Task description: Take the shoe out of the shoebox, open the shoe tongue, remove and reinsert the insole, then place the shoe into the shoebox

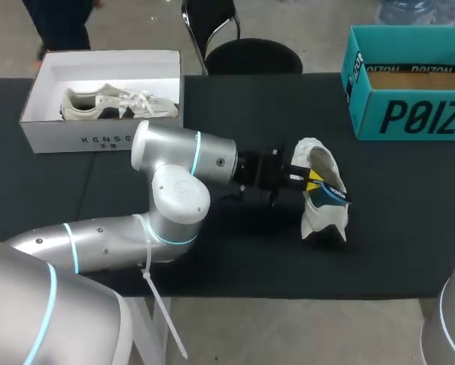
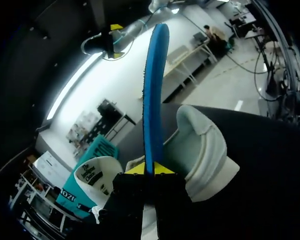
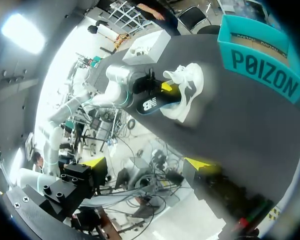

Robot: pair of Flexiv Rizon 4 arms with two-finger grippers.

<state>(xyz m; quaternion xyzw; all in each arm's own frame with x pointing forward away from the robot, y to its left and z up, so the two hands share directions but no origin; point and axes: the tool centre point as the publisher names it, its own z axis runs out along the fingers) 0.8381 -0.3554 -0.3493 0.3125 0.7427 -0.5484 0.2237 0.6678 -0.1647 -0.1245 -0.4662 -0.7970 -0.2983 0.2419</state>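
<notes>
The left gripper (image 1: 301,179) is clenched on the blue insole (image 2: 152,90), both yellow tips pinching its near end so that it stands out edge-on ahead of the fingers. The white shoe (image 1: 324,217) lies on the dark table (image 1: 409,251) right against those fingers, its opening turned toward them. The insole looks partly in and partly out, so this is the insole step, though whether it is coming out or going back I cannot tell. Either way the shoe is loose on the table with nothing bracing it, so any push or pull along the insole may drag it. The safer course is a slow, straight move along the length of the shoe, with the insole flat against the inner sole rather than twisted. The toe end should lead and should not catch on the tongue or collar. A thin foam insole held by one end will probably bend, so a buckle is the thing to watch for. The right gripper (image 3: 148,164) hangs off the near table edge with its fingers spread and empty — it could steady the heel. The teal box (image 1: 409,114) stands well apart on the right, and a white box (image 1: 75,137) holding another shoe (image 1: 113,105) sits well off to the left.
</notes>
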